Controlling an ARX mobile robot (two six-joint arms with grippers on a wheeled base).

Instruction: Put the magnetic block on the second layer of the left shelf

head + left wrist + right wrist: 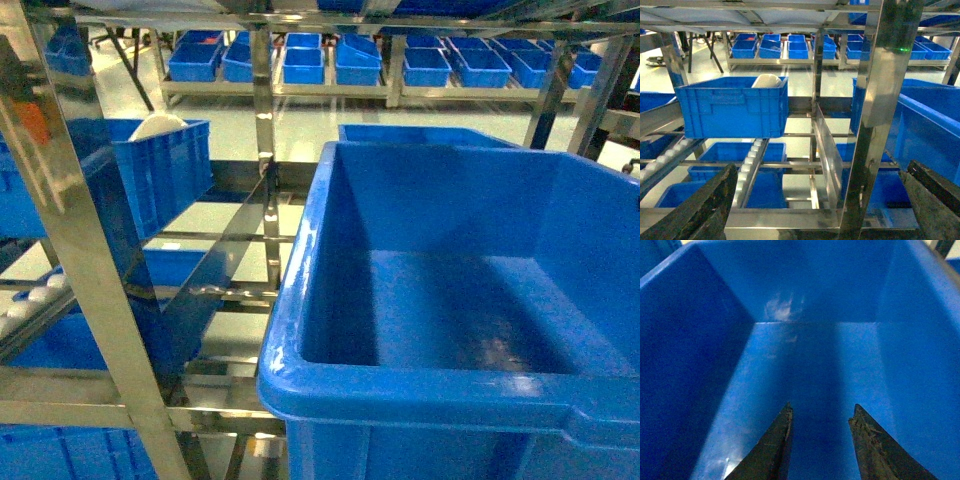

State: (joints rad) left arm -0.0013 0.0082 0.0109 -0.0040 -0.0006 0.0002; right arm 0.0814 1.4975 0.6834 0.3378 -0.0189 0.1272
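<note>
A big deep blue tub (470, 290) fills the near right of the head view, thick rim facing us, floor bare and glossy. The stainless-steel rack (85, 260) frames everything on the left, its shiny uprights and cross rails running back into the scene. On the left shelf second layer (757, 160), a white roller rail slopes toward us, and at its far end sits a ribbed blue crate (732, 105) with a white rounded object (767, 80) poking above its rim. Below that tier, more blue bins (747, 150) rest on the lower level. Far back, across the pale floor, a low rack carries a row of small blue bins (320, 62).

Now the right wrist view: the right gripper (821, 412) points down into the big tub, its two dark fingers (774, 442) apart with a clear gap and nothing between them, hanging above the tub floor. In the left wrist view, the left gripper (815, 200) is spread wide, one dark finger at the lower left corner and the other at the lower right, with a steel upright (875, 115) standing just in front of them; nothing sits between them.

The magnetic block? No red cube shows in any view, not in the tub, not on the roller tier, not in either gripper
</note>
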